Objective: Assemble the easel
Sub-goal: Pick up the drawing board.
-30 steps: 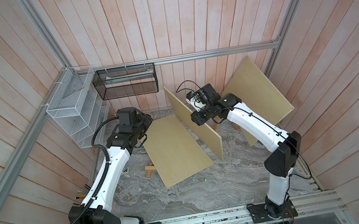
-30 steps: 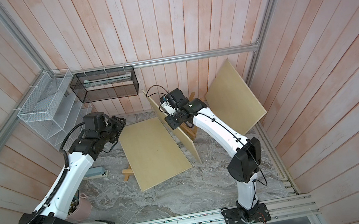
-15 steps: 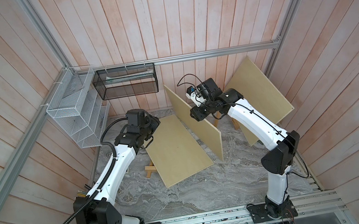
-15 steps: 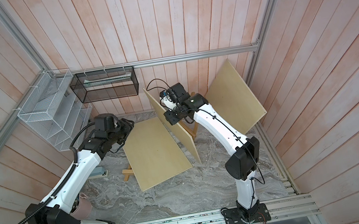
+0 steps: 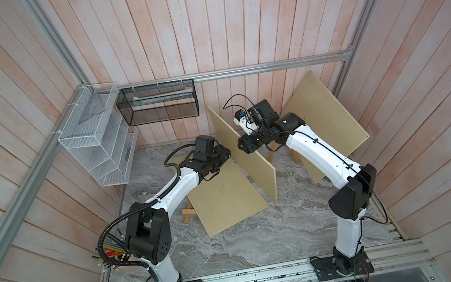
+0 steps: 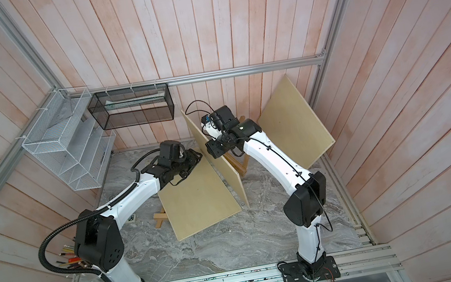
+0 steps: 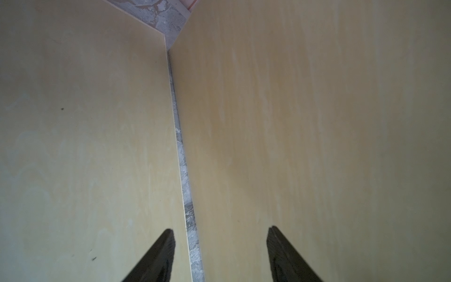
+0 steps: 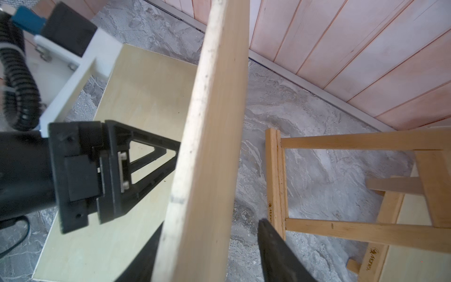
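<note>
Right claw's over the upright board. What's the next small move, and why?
Probably close the right claw on the upright board's top edge. The right wrist view shows its fingers straddling that edge with a gap on the visible side, so the board, standing on edge, doesn't look gripped. The left claw is open too, holding nothing.

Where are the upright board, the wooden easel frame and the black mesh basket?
upright board (image 5: 262,172): in a top view, lower part of its face.
wooden easel frame (image 8: 275,175): right wrist view, on its upright post.
black mesh basket (image 5: 159,109): in a top view, on its front wall.
</note>
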### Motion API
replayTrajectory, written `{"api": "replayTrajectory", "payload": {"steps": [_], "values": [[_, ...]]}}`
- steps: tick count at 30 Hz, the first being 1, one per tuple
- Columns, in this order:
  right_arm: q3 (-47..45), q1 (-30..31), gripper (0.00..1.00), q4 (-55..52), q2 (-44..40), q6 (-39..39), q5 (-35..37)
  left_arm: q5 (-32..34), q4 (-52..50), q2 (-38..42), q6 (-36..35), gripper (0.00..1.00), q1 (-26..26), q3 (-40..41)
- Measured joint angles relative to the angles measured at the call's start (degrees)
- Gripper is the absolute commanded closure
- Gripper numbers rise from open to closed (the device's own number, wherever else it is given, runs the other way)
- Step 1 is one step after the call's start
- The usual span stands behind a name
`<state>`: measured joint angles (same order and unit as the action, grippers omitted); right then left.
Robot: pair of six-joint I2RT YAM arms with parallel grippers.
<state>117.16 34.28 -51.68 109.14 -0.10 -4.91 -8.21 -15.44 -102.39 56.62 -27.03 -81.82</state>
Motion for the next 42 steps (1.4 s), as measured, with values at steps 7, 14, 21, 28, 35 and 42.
{"api": "replayTrajectory", "payload": {"steps": [7, 14, 21, 28, 35, 42], "values": [[-5.99, -0.46, 0.46, 4.52, -2.67, 2.1, -2.93, -0.39, 2.36, -3.04, 0.02, 0.37, -0.46, -2.16], [-7.28, -1.07, 0.36, 6.19, -3.63, 4.26, -5.42, -0.55, 2.64, -5.05, 0.07, 0.37, -1.49, -3.67], [-5.27, -1.07, 0.32, 7.87, -3.87, 5.27, -8.76, -0.48, 2.14, -5.57, 0.07, 0.37, -1.9, -5.29], [-3.43, -1.05, 0.43, 7.32, -3.87, 5.86, -8.15, -0.33, 1.73, -5.86, 0.04, 0.37, -2.4, -6.14], [5.07, -1.05, 0.57, 2.86, -1.55, 5.62, -3.85, -0.26, 1.6, -5.88, 0.07, 0.37, -2.47, -6.14], [9.42, -0.52, 0.58, -1.07, 3.08, 4.98, -1.09, 0.13, 1.29, -5.88, 0.04, 0.37, -2.58, -6.14]]}}
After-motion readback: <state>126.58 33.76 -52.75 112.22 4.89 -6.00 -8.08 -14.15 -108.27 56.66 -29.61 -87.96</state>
